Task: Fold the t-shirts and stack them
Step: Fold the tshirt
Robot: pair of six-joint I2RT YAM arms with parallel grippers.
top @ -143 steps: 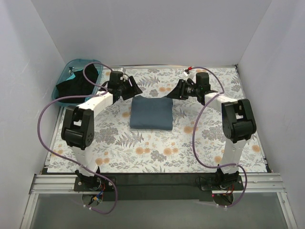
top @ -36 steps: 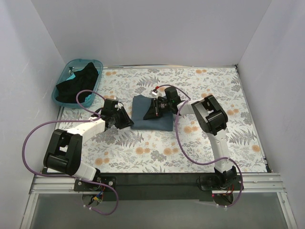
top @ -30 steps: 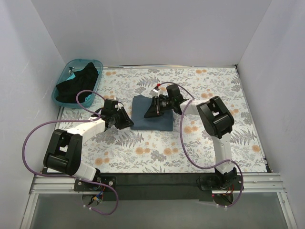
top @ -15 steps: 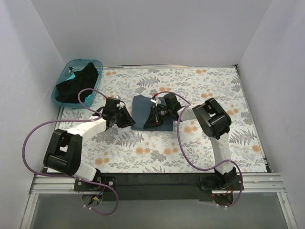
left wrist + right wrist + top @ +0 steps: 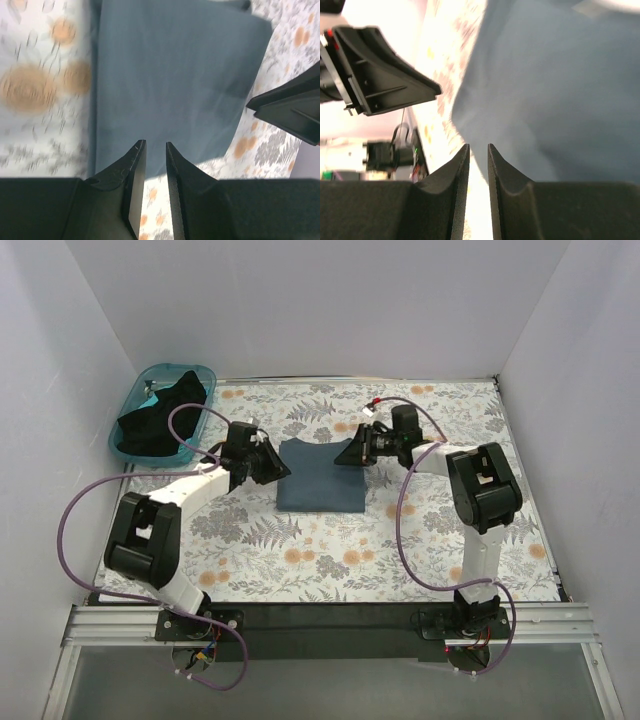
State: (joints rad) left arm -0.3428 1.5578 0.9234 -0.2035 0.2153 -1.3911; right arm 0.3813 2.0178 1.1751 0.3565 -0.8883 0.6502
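Observation:
A slate blue-grey t-shirt lies folded into a flat rectangle in the middle of the floral table. It fills the left wrist view and the right wrist view. My left gripper is at the shirt's left edge, jaws nearly closed and empty. My right gripper is at the shirt's far right corner, jaws also nearly closed and empty. A black t-shirt lies crumpled in the teal basket.
The teal plastic basket stands at the far left corner of the table. White walls enclose the table on three sides. Purple cables loop off both arms. The floral cloth covers the table.
My right gripper has come off the top of the folded shirt and moved back to its far right corner. My left gripper has moved farther along the shirt's left edge. The shirt stays folded.

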